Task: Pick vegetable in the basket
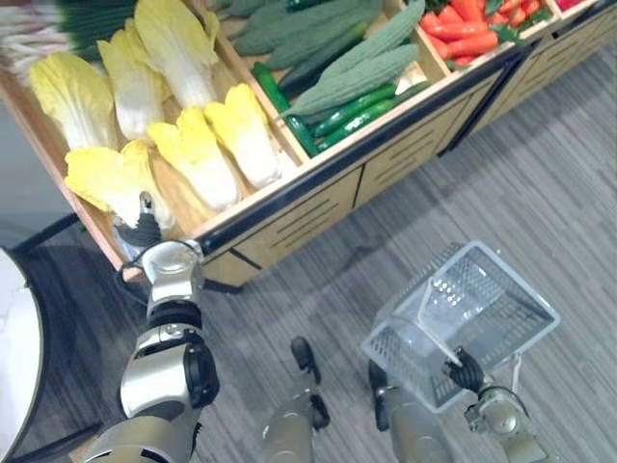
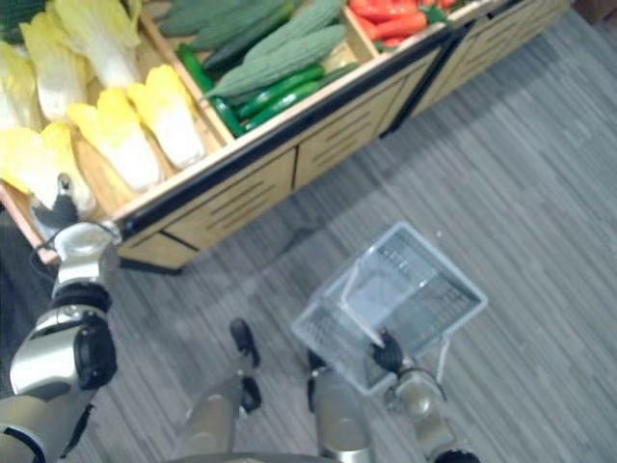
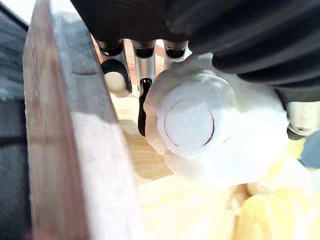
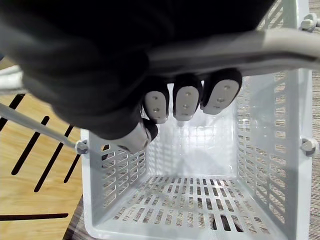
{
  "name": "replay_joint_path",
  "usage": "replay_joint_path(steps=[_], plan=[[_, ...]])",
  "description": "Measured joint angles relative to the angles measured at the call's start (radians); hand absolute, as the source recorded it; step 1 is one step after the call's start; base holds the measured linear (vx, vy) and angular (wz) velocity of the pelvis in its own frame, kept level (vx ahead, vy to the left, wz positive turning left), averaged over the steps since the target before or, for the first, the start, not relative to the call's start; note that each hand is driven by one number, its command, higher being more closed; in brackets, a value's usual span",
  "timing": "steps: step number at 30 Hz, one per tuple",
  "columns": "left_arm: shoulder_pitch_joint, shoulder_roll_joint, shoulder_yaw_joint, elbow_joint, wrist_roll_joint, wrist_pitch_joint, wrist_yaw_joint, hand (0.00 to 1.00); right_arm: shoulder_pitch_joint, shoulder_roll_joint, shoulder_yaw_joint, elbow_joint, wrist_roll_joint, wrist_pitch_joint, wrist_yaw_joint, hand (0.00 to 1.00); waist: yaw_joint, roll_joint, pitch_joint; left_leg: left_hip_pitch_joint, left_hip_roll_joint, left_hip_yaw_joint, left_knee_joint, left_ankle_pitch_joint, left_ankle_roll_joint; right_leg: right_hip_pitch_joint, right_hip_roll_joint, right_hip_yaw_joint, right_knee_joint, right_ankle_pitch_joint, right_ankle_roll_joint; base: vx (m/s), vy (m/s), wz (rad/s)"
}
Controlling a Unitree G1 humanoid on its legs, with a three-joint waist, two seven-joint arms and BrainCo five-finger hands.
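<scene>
Napa cabbage (image 3: pixel 195 125), the near-left head in the wooden display bin (image 1: pixel 299 227), lies in the bin's corner. I read my left hand (image 1: pixel 145 227) as clasped round its cut end, fingers (image 3: pixel 116 75) on one side and thumb opposite. Not lifted yet. Right hand (image 4: pixel 100 65) grips the handle (image 4: pixel 225 50) of the basket (image 1: pixel 525 294), near right above the floor. Remaining: lift, carry across, drop in.

L arm fwd, left hand (image 1: pixel 145 230) curled round cabbage (image 3: pixel 195 125); right hand (image 1: pixel 468 368) low, clenched on basket handle (image 4: pixel 240 47).
</scene>
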Motion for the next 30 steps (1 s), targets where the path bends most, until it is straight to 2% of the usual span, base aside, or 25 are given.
replay_joint_path(steps=[3, 4, 8, 11, 13, 19, 22, 25, 28, 30], plan=[[0.062, -0.078, -0.030, -0.137, -0.025, -0.050, 0.055, 1.00, 0.002, 0.004, -0.007, 0.012, -0.001, 0.003, -0.002, 1.00, 0.000, 0.000, -0.001, 0.004, -0.004, -0.020, 0.000, 0.002, 0.002, 0.017, -0.004, -0.020, -0.011, 0.000, 0.000, 0.04, -0.024, 0.22], [0.102, -0.125, -0.042, -0.199, -0.025, -0.070, 0.081, 1.00, 0.002, 0.011, -0.016, 0.018, -0.001, 0.004, -0.004, 1.00, 0.000, 0.000, -0.001, 0.012, -0.007, -0.031, 0.000, 0.002, 0.002, 0.030, -0.006, -0.027, -0.012, 0.000, 0.000, 0.04, -0.017, 0.21], [0.238, -0.263, -0.076, -0.342, -0.035, -0.081, 0.142, 1.00, 0.003, 0.044, -0.022, 0.044, -0.005, 0.006, -0.020, 1.00, 0.001, -0.011, -0.019, 0.022, -0.009, -0.058, -0.003, -0.001, -0.002, 0.051, -0.006, -0.045, -0.016, 0.000, 0.000, 0.02, -0.024, 0.14], [0.275, -0.296, -0.087, -0.391, -0.035, -0.082, 0.159, 1.00, 0.012, 0.048, -0.030, 0.045, -0.009, 0.007, -0.019, 1.00, 0.002, -0.014, -0.020, 0.029, -0.009, -0.073, -0.003, -0.005, -0.005, 0.066, -0.006, -0.059, -0.017, 0.000, 0.000, -0.01, -0.021, 0.13], [0.306, -0.297, -0.089, -0.438, -0.034, -0.082, 0.160, 1.00, 0.023, 0.059, -0.050, 0.044, -0.020, 0.007, -0.020, 1.00, 0.003, -0.015, -0.023, 0.043, -0.009, -0.077, -0.003, -0.005, -0.005, 0.085, -0.006, -0.063, -0.023, 0.001, 0.001, 0.00, -0.021, 0.12], [0.378, -0.298, -0.108, -0.563, -0.014, -0.082, 0.160, 1.00, 0.082, 0.074, -0.064, 0.046, -0.031, 0.020, -0.019, 1.00, 0.005, -0.011, -0.085, 0.051, -0.012, -0.109, -0.003, -0.006, -0.004, 0.124, -0.006, -0.095, -0.057, 0.004, 0.003, 0.04, -0.022, 0.16], [0.401, -0.299, -0.120, -0.603, 0.029, -0.080, 0.156, 1.00, 0.086, 0.074, -0.064, 0.046, -0.032, 0.025, -0.018, 1.00, 0.004, -0.011, -0.097, 0.054, -0.014, -0.118, -0.003, -0.006, -0.004, 0.137, -0.006, -0.104, -0.067, 0.005, 0.004, 0.06, -0.024, 0.10], [0.468, -0.287, -0.169, -0.712, 0.101, -0.074, 0.117, 1.00, 0.081, 0.071, -0.093, 0.046, -0.032, 0.027, -0.015, 1.00, 0.008, -0.009, -0.108, 0.068, -0.019, -0.125, -0.003, -0.006, -0.004, 0.155, -0.009, -0.108, -0.072, 0.005, 0.004, 0.06, -0.023, 0.06], [0.540, -0.233, -0.238, -0.791, 0.181, -0.074, 0.044, 1.00, 0.060, 0.019, -0.101, 0.044, -0.031, 0.028, 0.003, 1.00, 0.008, 0.005, -0.125, 0.085, -0.024, -0.121, -0.003, -0.010, -0.003, 0.174, -0.013, -0.104, -0.080, 0.005, 0.004, 0.05, -0.014, -0.01], [0.588, -0.189, -0.284, -0.845, 0.225, -0.081, -0.030, 1.00, 0.032, -0.038, -0.102, 0.044, -0.031, 0.028, 0.025, 1.00, 0.010, 0.023, -0.150, 0.088, -0.024, -0.112, -0.003, -0.017, -0.003, 0.175, -0.014, -0.096, -0.083, 0.006, 0.006, 0.03, -0.011, -0.13]])
